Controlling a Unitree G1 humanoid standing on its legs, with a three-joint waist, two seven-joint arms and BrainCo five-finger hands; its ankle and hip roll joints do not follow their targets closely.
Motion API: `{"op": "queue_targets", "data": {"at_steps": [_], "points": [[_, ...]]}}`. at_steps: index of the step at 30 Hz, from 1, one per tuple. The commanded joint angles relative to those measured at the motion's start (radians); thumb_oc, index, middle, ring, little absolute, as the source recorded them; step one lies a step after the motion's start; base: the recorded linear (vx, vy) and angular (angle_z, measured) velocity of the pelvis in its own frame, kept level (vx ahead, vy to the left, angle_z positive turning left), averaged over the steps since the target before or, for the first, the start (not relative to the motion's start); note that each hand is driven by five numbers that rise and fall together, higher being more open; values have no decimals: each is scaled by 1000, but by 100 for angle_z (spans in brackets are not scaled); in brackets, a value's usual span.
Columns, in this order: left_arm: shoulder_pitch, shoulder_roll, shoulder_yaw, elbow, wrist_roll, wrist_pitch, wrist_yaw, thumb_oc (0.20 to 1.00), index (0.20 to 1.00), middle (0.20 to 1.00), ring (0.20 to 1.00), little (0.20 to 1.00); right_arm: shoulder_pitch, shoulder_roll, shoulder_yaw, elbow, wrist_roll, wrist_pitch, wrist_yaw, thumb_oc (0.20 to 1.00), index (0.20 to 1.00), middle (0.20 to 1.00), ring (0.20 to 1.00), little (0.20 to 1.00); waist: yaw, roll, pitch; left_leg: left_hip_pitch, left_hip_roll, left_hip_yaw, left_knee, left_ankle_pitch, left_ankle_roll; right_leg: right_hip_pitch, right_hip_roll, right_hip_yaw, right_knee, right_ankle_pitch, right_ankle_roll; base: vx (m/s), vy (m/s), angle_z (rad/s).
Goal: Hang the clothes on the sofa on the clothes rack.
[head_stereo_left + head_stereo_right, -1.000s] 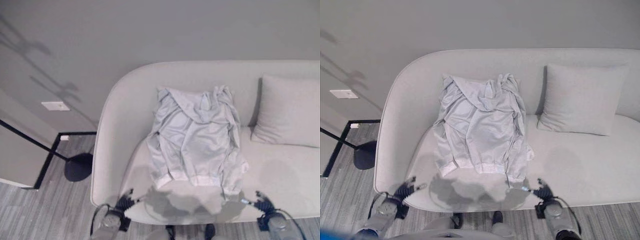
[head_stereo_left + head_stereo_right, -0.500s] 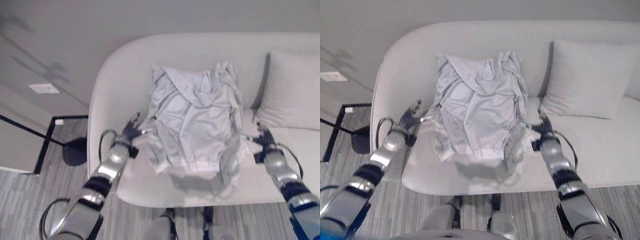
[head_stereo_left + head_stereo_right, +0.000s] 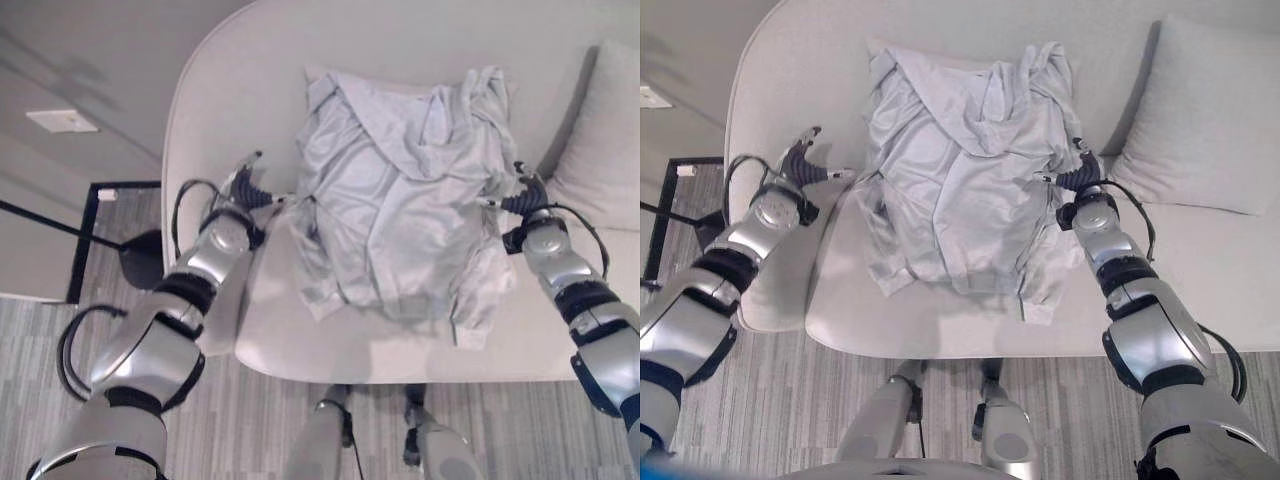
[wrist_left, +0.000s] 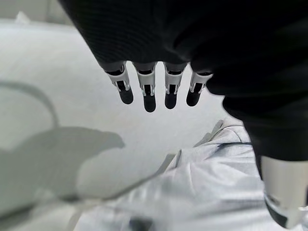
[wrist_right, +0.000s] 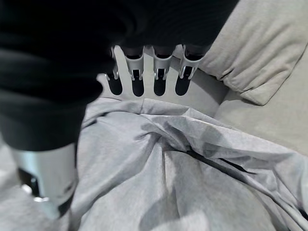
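Note:
A pale grey hooded top (image 3: pixel 400 200) lies spread against the back of a light grey sofa (image 3: pixel 330 345), its hem hanging toward the seat's front. My left hand (image 3: pixel 243 190) hovers just beside the garment's left edge, fingers straight and open over the seat (image 4: pixel 72 110). My right hand (image 3: pixel 522 195) is at the garment's right edge by its sleeve, also open, with the cloth (image 5: pixel 183 163) lying right under its fingers. Neither hand holds the cloth.
A grey cushion (image 3: pixel 1215 110) leans on the sofa back at the right. A black stand with a round base (image 3: pixel 140 262) rises from the striped floor left of the sofa, by a low pale cabinet (image 3: pixel 30 260).
Both arms have reached up from the sofa's front edge to either side of the garment. The camera has tipped closer over the sofa.

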Motion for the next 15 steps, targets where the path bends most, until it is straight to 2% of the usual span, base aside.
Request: {"op": "queue_targets", "data": {"at_steps": [1, 6, 11, 15], "points": [[-109, -21, -18, 39, -25, -31, 35, 1000, 1000, 1000, 1000, 1000, -61, -31, 36, -16, 32, -25, -29, 1000, 1000, 1000, 1000, 1000, 16, 5, -48, 48, -26, 9, 5, -82, -61, -143, -45, 8, 12, 84, 116, 8, 1, 8], [-140, -108, -41, 36, -11, -39, 56, 1000, 1000, 1000, 1000, 1000, -117, -2, 93, 9, 11, -34, -20, 1000, 1000, 1000, 1000, 1000, 17, -3, -47, 53, -25, 5, 5, -81, -60, -140, -40, 10, 12, 80, 113, 10, -9, 4], [-164, -139, -54, 51, 1, -31, 56, 1000, 1000, 1000, 1000, 1000, -138, 12, 112, 19, 7, -37, -14, 1000, 1000, 1000, 1000, 1000, 7, -2, -50, 48, -26, 4, 5, -83, -60, -148, -39, 10, 12, 84, 114, 0, 0, 0], [-151, -132, -43, 71, 13, -24, 44, 1000, 1000, 1000, 1000, 1000, -135, 14, 114, 22, 7, -38, -13, 1000, 1000, 1000, 1000, 1000, 2, -2, -54, 44, -22, 13, 5, -83, -61, -153, -40, 17, 12, 84, 113, 0, 0, 0]]}}
